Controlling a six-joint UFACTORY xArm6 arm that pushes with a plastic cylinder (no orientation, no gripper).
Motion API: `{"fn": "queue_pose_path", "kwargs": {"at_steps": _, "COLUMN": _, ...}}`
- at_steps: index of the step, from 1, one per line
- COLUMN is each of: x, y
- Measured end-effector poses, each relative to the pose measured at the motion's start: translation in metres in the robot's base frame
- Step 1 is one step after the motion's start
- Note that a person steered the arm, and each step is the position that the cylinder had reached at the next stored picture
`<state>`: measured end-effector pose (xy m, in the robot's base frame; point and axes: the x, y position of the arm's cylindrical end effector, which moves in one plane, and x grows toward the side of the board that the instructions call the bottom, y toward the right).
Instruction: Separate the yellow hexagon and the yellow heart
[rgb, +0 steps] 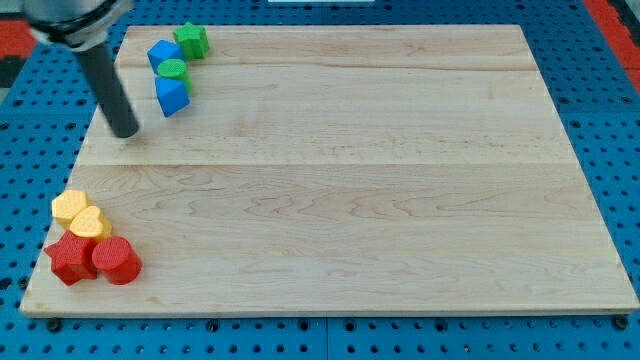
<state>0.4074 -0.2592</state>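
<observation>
You are looking at a pale wooden counter (340, 180) resting on a blue perforated base (600, 120). Your arm ends in a straight dark rod, and my tip (126, 133) sits on the counter in the upper part of the view's left side. This tool is a single rod with no parts to stand apart or come together, and it clamps on nothing.

The yellow hexagon (69, 206) lies near the counter's left edge, toward the view's bottom. The yellow heart (90, 222) is just to its lower right, and the two are touching. Directly below them, the red star (71, 258) and the red cylinder (116, 260) sit side by side, touching each other, with the heart pressed against their upper sides. These four blocks form one tight cluster at the view's bottom left corner.

My tip stands well apart from that cluster, above it and slightly toward the view's right.

A second group sits at the view's top left. The green star (190, 40) is uppermost, with a blue block (162, 54) to its lower left; its shape cannot be made out. A green cylinder (174, 70) follows below, then a blue triangular block (172, 95). My tip lies near this last block, to its lower left, not touching it.
</observation>
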Motion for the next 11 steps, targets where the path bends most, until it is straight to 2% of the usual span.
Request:
{"fn": "queue_pose_path", "kwargs": {"at_steps": 1, "x": 0.03, "y": -0.046}}
{"fn": "queue_pose_path", "kwargs": {"at_steps": 2, "x": 0.041, "y": -0.045}}
{"fn": "queue_pose_path", "kwargs": {"at_steps": 3, "x": 0.096, "y": -0.045}}
{"fn": "queue_pose_path", "kwargs": {"at_steps": 4, "x": 0.113, "y": -0.044}}
{"fn": "queue_pose_path", "kwargs": {"at_steps": 5, "x": 0.115, "y": -0.037}}
{"fn": "queue_pose_path", "kwargs": {"at_steps": 8, "x": 0.115, "y": 0.062}}
{"fn": "queue_pose_path", "kwargs": {"at_steps": 11, "x": 0.114, "y": 0.089}}
